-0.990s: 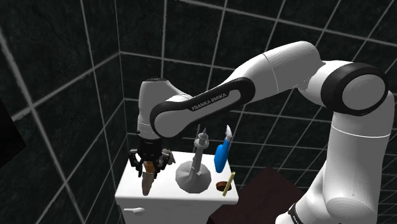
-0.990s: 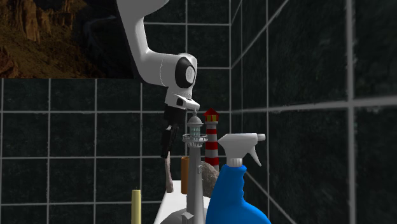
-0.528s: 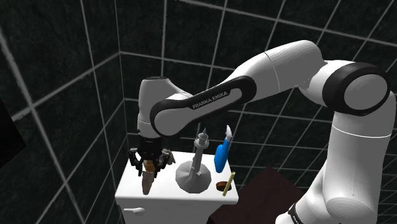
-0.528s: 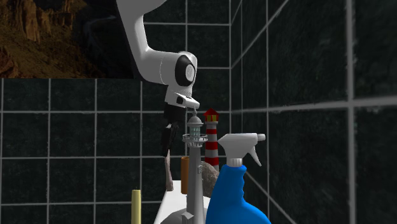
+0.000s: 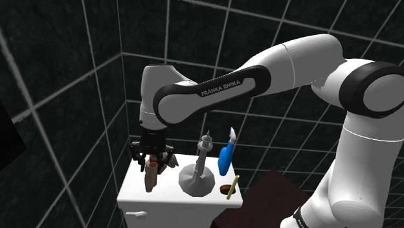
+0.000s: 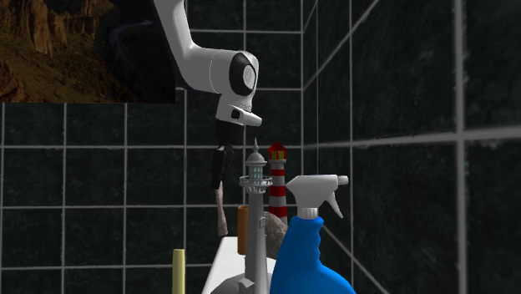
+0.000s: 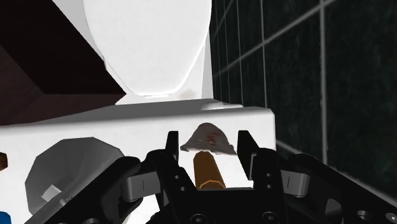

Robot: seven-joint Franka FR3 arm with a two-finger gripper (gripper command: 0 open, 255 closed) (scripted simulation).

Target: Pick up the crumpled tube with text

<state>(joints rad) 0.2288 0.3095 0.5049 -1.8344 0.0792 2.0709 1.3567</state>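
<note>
White toilet tank lid (image 5: 132, 190) carries a grey lighthouse figure (image 5: 197, 179), blue spray bottle (image 5: 224, 160) at its two o'clock.

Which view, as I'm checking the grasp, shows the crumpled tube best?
The wrist view: the crumpled tube sits close up in the gripper. The shoulder and second exterior views show it small, hanging under the gripper.

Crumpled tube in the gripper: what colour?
Crumpled tube: pale grey, with reddish text; clearest in wrist view.
</note>
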